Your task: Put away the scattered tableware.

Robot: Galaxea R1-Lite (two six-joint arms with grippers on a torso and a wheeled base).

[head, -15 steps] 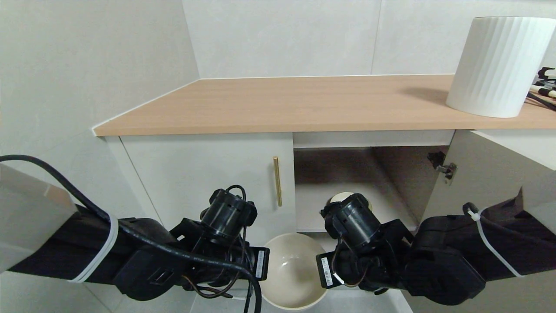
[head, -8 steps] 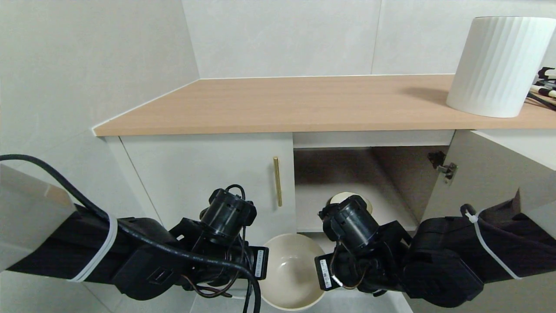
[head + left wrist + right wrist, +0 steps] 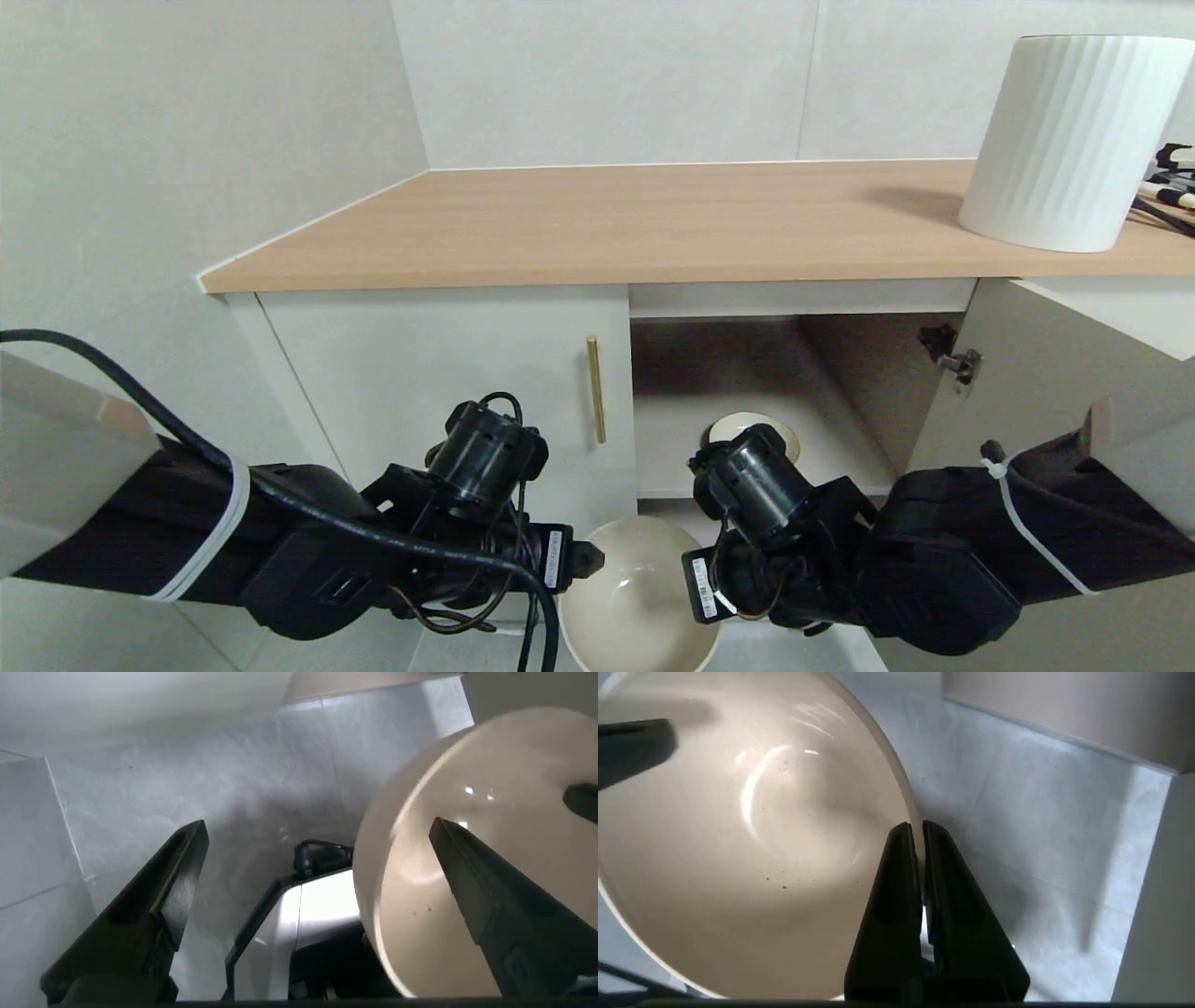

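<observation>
Left arm (image 3: 280,551): comes in low from the left, forearm about level, wrist turned inward toward the bowl.
Left gripper (image 3: 318,826): fingers spread wide with nothing between them. One finger crosses in front of the bowl's hollow; whether it touches cannot be told.
Right arm (image 3: 952,560): comes in low from the right, mirroring the other, with its wrist just beside the bowl.
Right gripper (image 3: 917,831): fingers drawn almost together, pinching the bowl's rim between them.
Bowl (image 3: 639,602): cream, glossy, round and deep, with a few dark specks inside. It is held off the ground between the two wrists, low in front of the cabinet, its hollow open toward the head camera.
Right wrist view: shows the thin rim sandwiched in the pinch, where the head view has the wrist housing in front of the fingers. A dark finger of the left gripper sits across the bowl.
Left wrist view: shows the wide gap between that gripper's fingers, with the bowl (image 3: 411,915) off to one side of it.
Left door (image 3: 448,373): closed, pale, with a slim gold handle (image 3: 596,389).
Cabinet (image 3: 747,373): right door (image 3: 1027,373) swung open; a cream dish (image 3: 752,427) rests on the shelf, partly behind the right wrist.
Countertop (image 3: 607,224): light wood.
Ribbed container (image 3: 1074,140): white, standing at the far right of the countertop.
</observation>
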